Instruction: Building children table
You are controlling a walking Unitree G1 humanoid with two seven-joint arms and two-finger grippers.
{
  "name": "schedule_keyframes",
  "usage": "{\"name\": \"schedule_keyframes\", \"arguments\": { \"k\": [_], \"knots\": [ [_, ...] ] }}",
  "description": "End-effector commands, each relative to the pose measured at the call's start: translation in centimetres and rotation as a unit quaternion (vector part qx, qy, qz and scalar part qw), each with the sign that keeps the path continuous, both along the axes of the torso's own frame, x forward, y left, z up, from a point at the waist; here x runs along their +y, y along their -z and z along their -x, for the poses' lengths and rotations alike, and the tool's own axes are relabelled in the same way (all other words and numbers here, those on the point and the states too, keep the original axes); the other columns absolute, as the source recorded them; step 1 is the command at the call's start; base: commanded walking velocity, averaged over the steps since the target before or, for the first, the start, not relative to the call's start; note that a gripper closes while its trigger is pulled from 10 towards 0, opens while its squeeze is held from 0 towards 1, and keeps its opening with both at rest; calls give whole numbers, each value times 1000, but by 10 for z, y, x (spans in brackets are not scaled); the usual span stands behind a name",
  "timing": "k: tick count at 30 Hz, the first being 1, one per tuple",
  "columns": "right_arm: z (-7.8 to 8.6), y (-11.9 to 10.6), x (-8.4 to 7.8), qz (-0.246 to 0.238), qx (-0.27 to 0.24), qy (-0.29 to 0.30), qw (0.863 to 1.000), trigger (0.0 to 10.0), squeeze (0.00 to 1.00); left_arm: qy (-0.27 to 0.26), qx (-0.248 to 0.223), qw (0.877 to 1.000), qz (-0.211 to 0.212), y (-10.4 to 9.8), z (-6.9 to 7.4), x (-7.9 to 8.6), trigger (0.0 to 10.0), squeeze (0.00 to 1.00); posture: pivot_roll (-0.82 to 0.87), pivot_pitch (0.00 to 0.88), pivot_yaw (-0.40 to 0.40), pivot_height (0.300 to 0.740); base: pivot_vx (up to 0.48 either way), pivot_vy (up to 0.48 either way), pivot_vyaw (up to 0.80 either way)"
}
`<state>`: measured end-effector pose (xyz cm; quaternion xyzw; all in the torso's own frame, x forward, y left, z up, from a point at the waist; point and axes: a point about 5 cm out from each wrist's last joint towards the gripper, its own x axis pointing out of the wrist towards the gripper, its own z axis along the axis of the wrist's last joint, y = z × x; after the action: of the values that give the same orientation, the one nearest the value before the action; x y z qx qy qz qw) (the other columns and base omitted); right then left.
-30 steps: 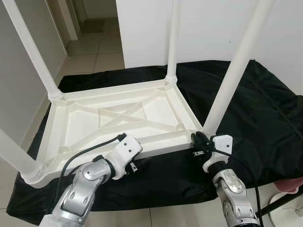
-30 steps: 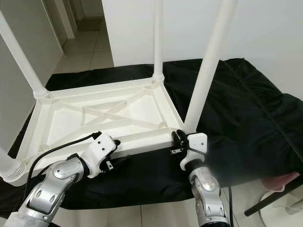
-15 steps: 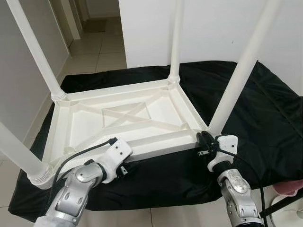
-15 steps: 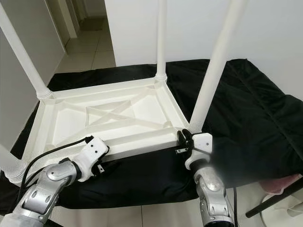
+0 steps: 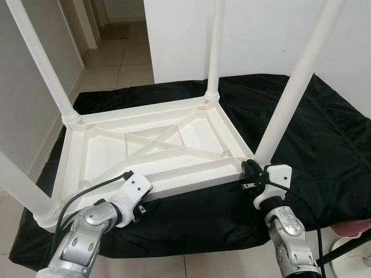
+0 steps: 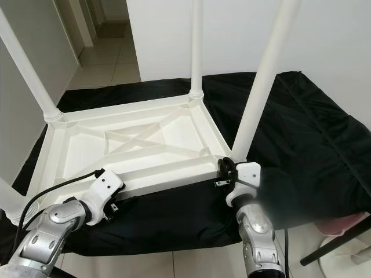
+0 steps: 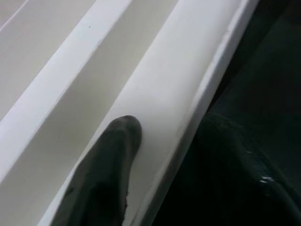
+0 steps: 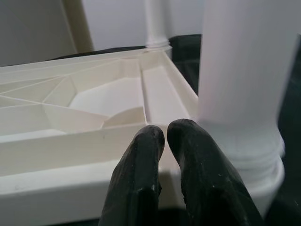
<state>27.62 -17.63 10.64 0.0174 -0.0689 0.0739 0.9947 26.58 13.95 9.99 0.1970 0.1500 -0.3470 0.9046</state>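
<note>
The white children's table (image 5: 156, 145) lies upside down on a black cloth (image 5: 324, 139), its four legs pointing up; the left gripper (image 5: 141, 209) straddles the table's near rim (one finger (image 7: 108, 174) lies on the rim); the right gripper (image 8: 162, 136), fingers nearly together, sits at the near right corner beside a leg (image 8: 240, 70).

Smooth white plastic table (image 5: 151, 145) on matt black cloth (image 5: 324, 145)
</note>
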Motion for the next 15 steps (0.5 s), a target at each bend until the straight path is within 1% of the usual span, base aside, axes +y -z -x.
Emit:
{"name": "schedule_keyframes", "arguments": {
  "k": [1, 2, 5, 6, 7, 8, 9, 10, 11, 13, 14, 15],
  "knots": [
    [-2, -3, 12, -5, -1, -18, 1000, 10000, 0, -70, -42, 997, 4, -7, -5, -1, 0, 0, -33, 0, 54, 740, 0, 0, 0],
    [-3, -3, 15, -8, -2, -23, 1000, 10000, 0, -66, -43, 997, 7, -8, -6, -5, 0, 0, -33, 0, 54, 740, 0, 0, 0],
    [-3, -3, 17, -9, -3, -26, 1000, 10000, 0, -63, -44, 997, 9, -8, -6, -7, 0, 0, -33, 0, 54, 740, 0, 0, 0],
    [-5, -4, 22, -13, -4, -36, 999, 10000, 0, -57, -48, 997, 15, -9, -6, -15, 0, 0, -33, 0, 51, 740, 0, 0, 0],
    [-5, -4, 22, -13, -4, -36, 999, 10000, 0, -57, -48, 997, 15, -9, -6, -15, 0, 0, -33, 0, 51, 740, 0, 0, 0],
    [-7, -5, 26, -16, -5, -41, 999, 10000, 0, -49, -52, 997, 22, -11, -7, -23, 0, 0, -33, 0, 50, 740, 0, 0, 0],
    [-7, -5, 26, -16, -5, -41, 999, 10000, 0, -49, -52, 997, 22, -11, -7, -23, 0, 0, -33, 0, 50, 740, 0, 0, 0],
    [-11, -9, 32, -21, -10, -47, 999, 10000, 0, -26, -62, 997, 38, -17, -8, -46, 0, 0, -31, 0, 50, 740, 0, 0, 0],
    [-11, -9, 32, -21, -10, -47, 999, 10000, 0, -26, -62, 997, 38, -17, -8, -46, 0, 0, -31, 0, 50, 740, 0, 0, 0],
    [-13, -10, 34, -22, -12, -49, 998, 10000, 0, -9, -71, 997, 44, -20, -8, -60, 0, 0, -31, 0, 50, 740, 0, 0, 0],
    [-13, -10, 34, -22, -12, -49, 998, 10000, 0, -9, -71, 997, 44, -20, -8, -60, 0, 0, -31, 0, 50, 740, 0, 0, 0],
    [-13, -11, 34, -22, -12, -49, 998, 10000, 0, -4, -73, 996, 44, -21, -8, -64, 0, 0, -31, 0, 50, 740, 0, 0, 0]
  ]
}}
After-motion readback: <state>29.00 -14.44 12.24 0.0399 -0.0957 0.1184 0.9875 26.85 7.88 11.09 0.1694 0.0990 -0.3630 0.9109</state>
